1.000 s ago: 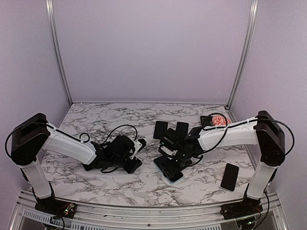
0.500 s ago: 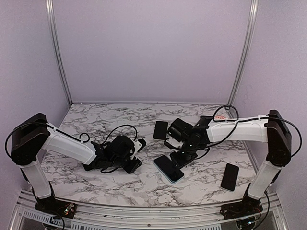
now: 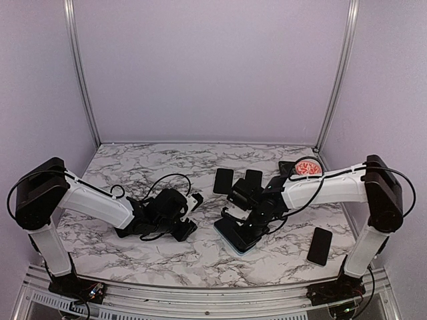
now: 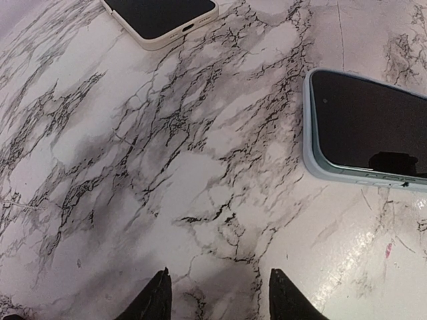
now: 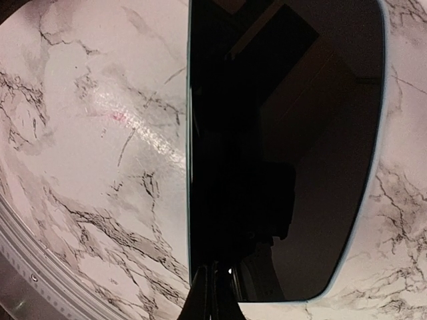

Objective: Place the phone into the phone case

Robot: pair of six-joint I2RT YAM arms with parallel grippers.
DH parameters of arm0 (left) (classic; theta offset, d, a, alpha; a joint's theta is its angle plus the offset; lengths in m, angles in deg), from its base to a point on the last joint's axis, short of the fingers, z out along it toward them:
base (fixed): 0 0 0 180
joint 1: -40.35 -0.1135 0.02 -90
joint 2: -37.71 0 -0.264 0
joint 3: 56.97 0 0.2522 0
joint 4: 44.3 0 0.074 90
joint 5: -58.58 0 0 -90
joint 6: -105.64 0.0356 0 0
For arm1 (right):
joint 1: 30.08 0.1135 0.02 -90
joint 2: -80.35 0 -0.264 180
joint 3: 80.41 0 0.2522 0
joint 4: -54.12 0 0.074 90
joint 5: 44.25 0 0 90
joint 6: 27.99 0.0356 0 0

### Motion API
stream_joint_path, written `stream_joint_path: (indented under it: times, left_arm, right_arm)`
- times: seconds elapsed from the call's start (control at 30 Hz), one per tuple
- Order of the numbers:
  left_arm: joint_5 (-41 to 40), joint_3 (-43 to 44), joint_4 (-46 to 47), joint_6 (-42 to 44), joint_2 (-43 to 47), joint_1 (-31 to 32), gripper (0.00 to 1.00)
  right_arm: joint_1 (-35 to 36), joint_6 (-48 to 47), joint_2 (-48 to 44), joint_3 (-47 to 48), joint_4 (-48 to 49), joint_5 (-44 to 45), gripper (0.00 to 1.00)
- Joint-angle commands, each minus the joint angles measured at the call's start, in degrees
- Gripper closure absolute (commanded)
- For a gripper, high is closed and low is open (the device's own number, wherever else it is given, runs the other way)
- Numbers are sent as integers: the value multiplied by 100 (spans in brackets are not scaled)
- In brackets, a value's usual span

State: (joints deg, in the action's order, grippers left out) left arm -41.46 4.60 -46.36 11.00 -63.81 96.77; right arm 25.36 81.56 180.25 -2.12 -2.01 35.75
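Right now the phone (image 5: pixel 287 133) lies flat, screen up, on the marble surface (image 3: pixel 133 167) a little right of the middle. A pale blue rim runs round its dark glass, so it sits inside the light-blue case (image 4: pixel 307 127). In the top view its near corner points toward the arms' bases.

The right tool (image 5: pixel 213 293) hangs low over the phone with its two fingers pressed together and nothing between them. In the right wrist view the joined tips overlap the near edge of the screen, and I cannot tell whether they touch the glass.

The left tool (image 4: pixel 217 303) sits low over the surface to the left of the phone, well apart from it. Its fingers stand a moderate way apart and hold nothing, with only bare marble between the tips. From the left wrist view the cased phone lies ahead and to the right, and a cream-cased phone (image 4: pixel 160 13) lies at the top edge.

Behind the task phone two dark slabs (image 3: pixel 223 180) (image 3: pixel 253 178) lie side by side. A round red-and-white object (image 3: pixel 307 168) rests near the back right corner. Another dark phone (image 3: pixel 319 245) lies alone near the right arm's base.
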Motion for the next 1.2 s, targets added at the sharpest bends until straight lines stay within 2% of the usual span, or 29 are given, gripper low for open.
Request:
stream_joint_path:
  times: [0.0,0.1,0.23,0.33,0.43,0.47,0.57,0.6,0.93,1.17]
  left_arm:
    - [-50,62,-125,36,123,9,51]
    - [-63,62,-158,37,124,11,51]
    - [-110,1,-105,106,121,9,50]
    - [-150,102,-155,134,21,9,50]
    - [-111,145,-182,90,40,9,50]
    - [-107,115,-159,73,73,9,50]
    - [-107,10,-105,49,203,9,50]
    - [-119,-11,-107,39,227,7,50]
    - [-190,-101,-99,-47,308,0,47]
    - [-160,-60,-101,-21,221,0,47]
  right_arm:
    - [-53,85,137,-529,373,130,100]
    - [-205,155,340,-1233,421,396,100]
    - [-113,243,127,-1395,363,422,100]
    - [-110,194,156,-1085,102,620,100]
    - [-112,37,98,-243,-433,894,100]
    - [-124,20,1,77,-516,1052,87]
    - [-313,82,-201,698,-522,1340,7]
    - [-360,101,-202,740,-474,1381,2]
    - [-398,-67,378,736,-310,1119,1]
    - [-162,185,726,661,-402,894,1]
